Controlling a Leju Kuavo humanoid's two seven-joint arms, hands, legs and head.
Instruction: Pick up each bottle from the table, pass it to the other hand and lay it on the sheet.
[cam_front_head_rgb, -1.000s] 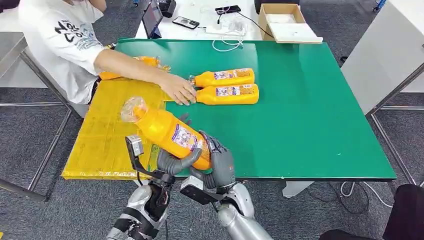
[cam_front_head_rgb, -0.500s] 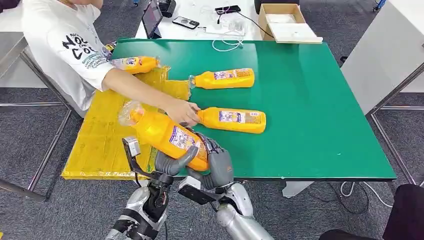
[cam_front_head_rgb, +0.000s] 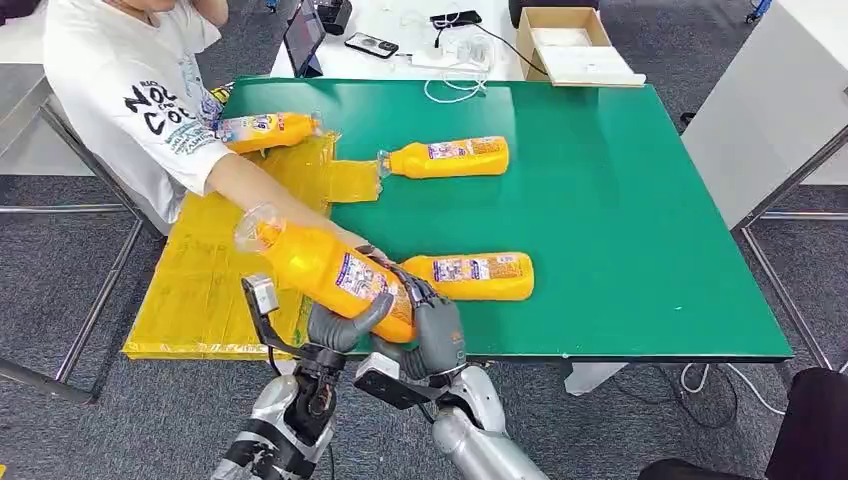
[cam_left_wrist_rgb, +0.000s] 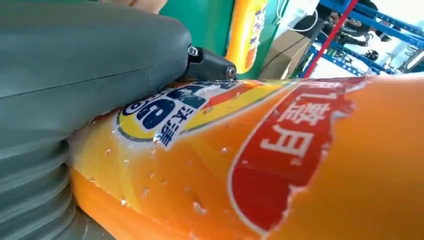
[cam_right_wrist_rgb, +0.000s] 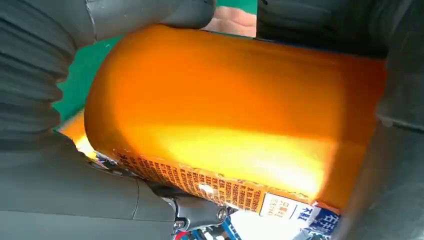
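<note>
Both hands grip one orange bottle (cam_front_head_rgb: 325, 268) at the near edge of the green table (cam_front_head_rgb: 620, 200): the left hand (cam_front_head_rgb: 340, 325) wraps its lower body with the thumb across the front, and the right hand (cam_front_head_rgb: 432, 330) clasps the base, fingers curled around it. The bottle tilts up, its cap end over the yellow sheet (cam_front_head_rgb: 200, 270). The left wrist view brings the label close, red and blue print under droplets, which the head view leaves small; the right wrist view shows the smooth orange base and a strip of fine print. Just beyond the held bottle a second bottle (cam_front_head_rgb: 470, 276) lies on the table, with a person's arm (cam_front_head_rgb: 270, 195) reaching toward it. A third (cam_front_head_rgb: 445, 157) lies farther back on the green, and a fourth (cam_front_head_rgb: 262, 130) rests at the sheet's far end: four bottles in all. Behind the table stands a white desk (cam_front_head_rgb: 400, 30) with a cardboard box (cam_front_head_rgb: 570, 45); grey carpet lies all around.
</note>
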